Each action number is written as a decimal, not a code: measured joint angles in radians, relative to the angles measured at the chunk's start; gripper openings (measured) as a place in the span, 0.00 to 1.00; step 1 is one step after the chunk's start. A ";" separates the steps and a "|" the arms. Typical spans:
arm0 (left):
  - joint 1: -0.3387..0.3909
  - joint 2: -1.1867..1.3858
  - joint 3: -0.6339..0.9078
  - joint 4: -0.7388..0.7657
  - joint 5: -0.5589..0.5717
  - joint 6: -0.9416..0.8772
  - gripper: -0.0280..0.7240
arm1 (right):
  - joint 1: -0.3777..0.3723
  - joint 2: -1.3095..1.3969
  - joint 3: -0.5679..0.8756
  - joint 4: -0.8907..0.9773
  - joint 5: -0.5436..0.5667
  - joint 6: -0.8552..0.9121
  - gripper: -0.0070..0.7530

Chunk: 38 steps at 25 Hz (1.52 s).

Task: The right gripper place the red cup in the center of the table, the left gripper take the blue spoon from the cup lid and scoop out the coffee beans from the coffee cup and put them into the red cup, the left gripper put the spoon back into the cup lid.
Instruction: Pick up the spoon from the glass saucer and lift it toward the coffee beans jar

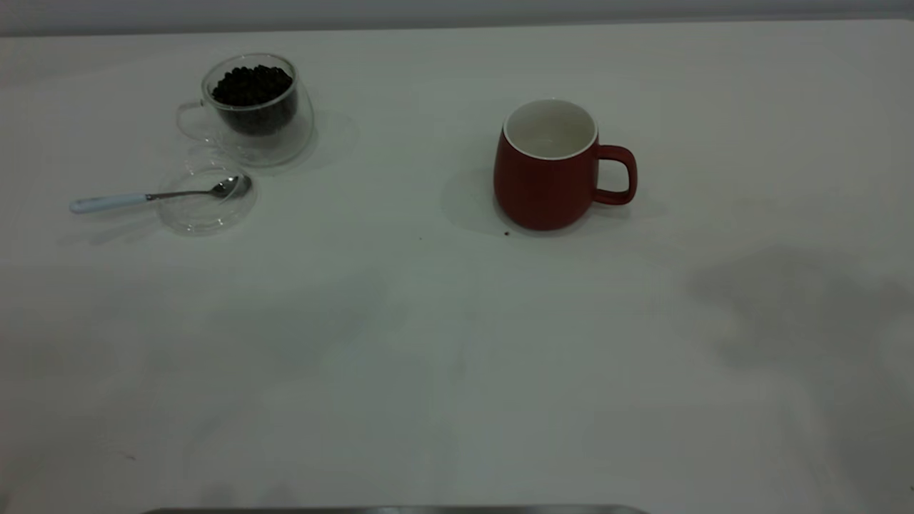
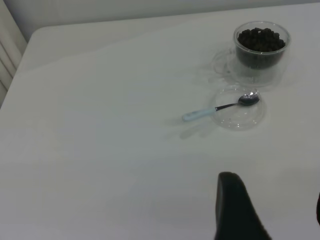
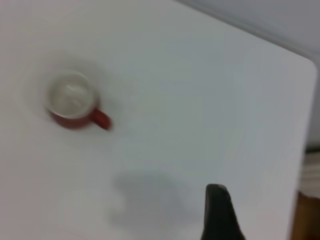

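**Red cup waits, spoon rests on the lid**

The red cup [image 1: 546, 165] stands upright on the table [image 1: 400, 357], a bit right of the middle, handle pointing right. It looks heavy, hard and smooth, so I think the handle or rim is the best place to grab.

The blue spoon [image 1: 153, 195] is thin and light, its bowl on the cup lid [image 1: 207, 201], far left. The coffee cup [image 1: 253, 107] with coffee beans [image 1: 251, 86] stands behind.

The left gripper [image 2: 272, 212] and right gripper [image 3: 220, 212] hang high, holding nothing. I cannot tell how wide the left one is; the right one is open.
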 joint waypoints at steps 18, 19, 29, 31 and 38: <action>0.000 0.000 0.000 0.000 0.000 0.000 0.63 | -0.014 -0.681 0.620 0.205 0.000 0.001 0.67; 0.000 0.000 0.000 0.000 0.000 0.000 0.63 | -0.035 -0.712 0.666 0.206 0.000 0.002 0.67; 0.000 0.000 0.000 0.000 0.000 0.002 0.63 | -0.358 -1.051 0.893 0.168 0.000 0.001 0.66; 0.000 0.000 0.000 0.000 0.000 0.002 0.63 | -0.384 -1.112 0.919 0.149 -0.003 0.000 0.66; 0.000 0.000 0.000 0.000 0.000 0.002 0.63 | -0.418 -1.227 1.030 0.133 -0.079 -0.041 0.66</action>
